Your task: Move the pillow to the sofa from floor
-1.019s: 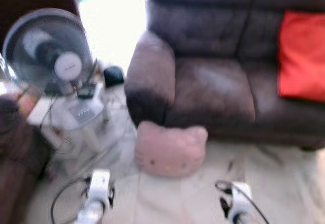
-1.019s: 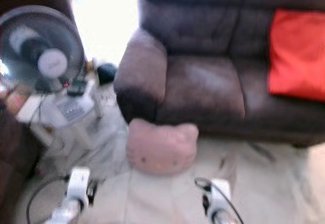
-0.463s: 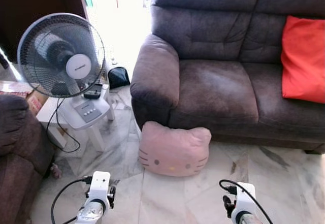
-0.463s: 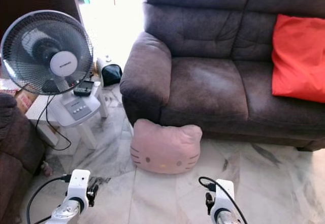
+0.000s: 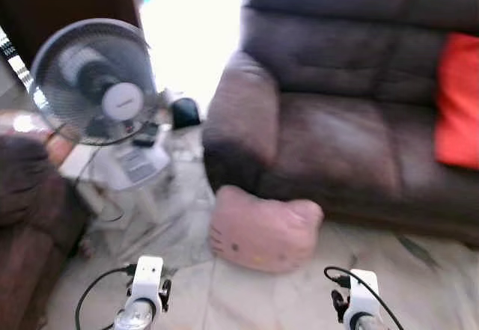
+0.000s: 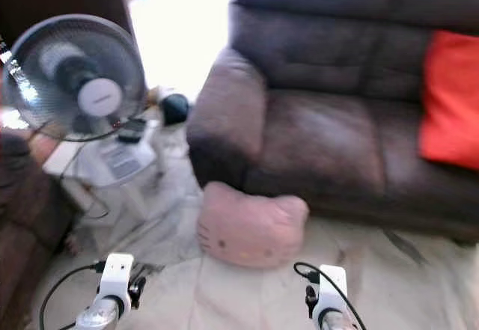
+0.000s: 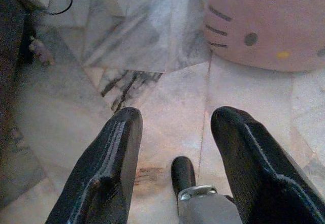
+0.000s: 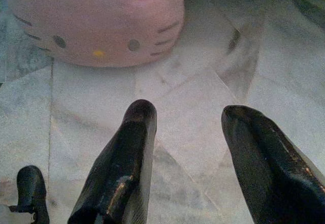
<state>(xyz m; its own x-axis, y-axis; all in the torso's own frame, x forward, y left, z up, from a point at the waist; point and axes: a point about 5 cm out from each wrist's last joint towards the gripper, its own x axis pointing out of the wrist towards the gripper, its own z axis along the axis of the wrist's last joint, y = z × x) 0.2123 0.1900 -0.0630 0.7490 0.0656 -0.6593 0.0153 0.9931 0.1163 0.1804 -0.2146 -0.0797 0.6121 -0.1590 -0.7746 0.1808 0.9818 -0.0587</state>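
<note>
Pillow (image 5: 266, 227) on floor against sofa (image 5: 337, 132), ahead between both claws: left claw (image 7: 175, 155) and right claw (image 8: 188, 150) released, empty.

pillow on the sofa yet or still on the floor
On the floor: the pink pillow rests on the marble tiles, leaning against the sofa front.

no readable text; the fan (image 5: 97, 83) hub label is blurred.
</note>
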